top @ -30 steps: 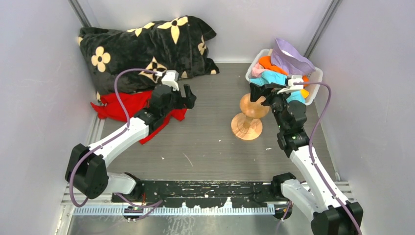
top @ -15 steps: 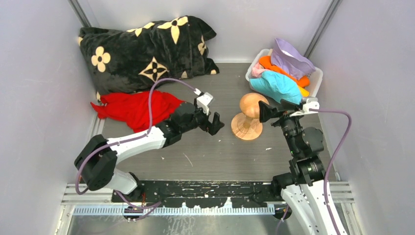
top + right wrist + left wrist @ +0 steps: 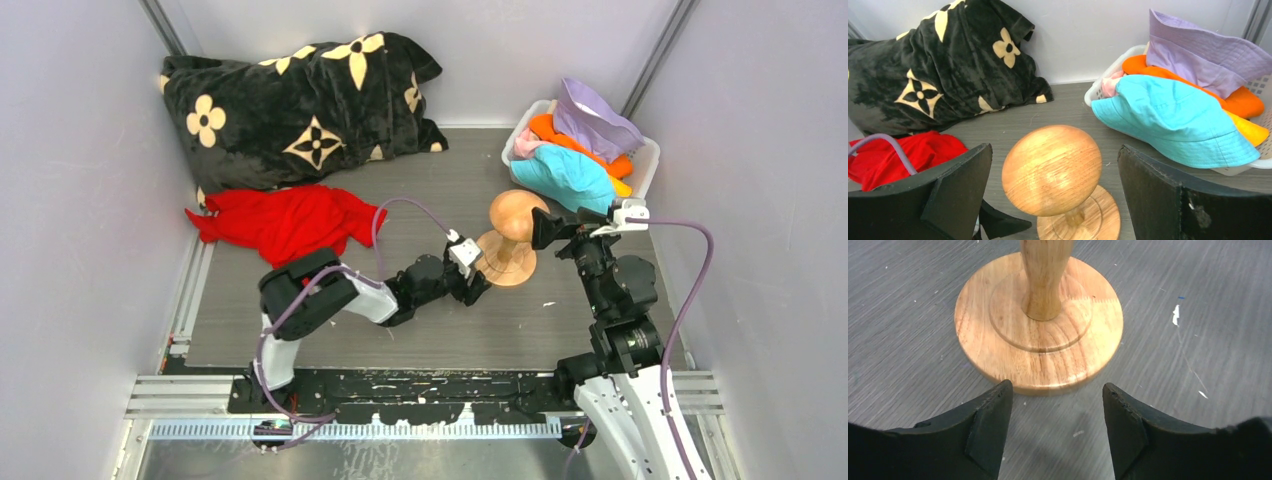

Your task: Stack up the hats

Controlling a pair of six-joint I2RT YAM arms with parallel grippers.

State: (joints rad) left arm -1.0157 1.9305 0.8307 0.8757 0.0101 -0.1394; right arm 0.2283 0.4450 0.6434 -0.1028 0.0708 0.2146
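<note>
Several hats lie heaped in a white basket (image 3: 646,160) at the back right: teal (image 3: 570,175) in front, lavender (image 3: 595,120) on top, orange (image 3: 560,132), pink (image 3: 524,145) and yellow (image 3: 623,187) underneath. The teal hat (image 3: 1173,120) and lavender hat (image 3: 1208,55) also show in the right wrist view. A wooden hat stand (image 3: 512,235) is bare. My left gripper (image 3: 478,283) is low at the stand's round base (image 3: 1039,322), open and holding nothing (image 3: 1057,390). My right gripper (image 3: 548,228) hovers open just right of the stand's knob (image 3: 1052,170).
A black plush blanket with cream flowers (image 3: 300,100) fills the back left corner. A flat red cloth (image 3: 285,220) lies in front of it. Grey walls close in on both sides and behind.
My left arm swung from over the red cloth down to the stand's base, its jaws narrowing a little. My right gripper drew back from the basket to the stand's knob.
</note>
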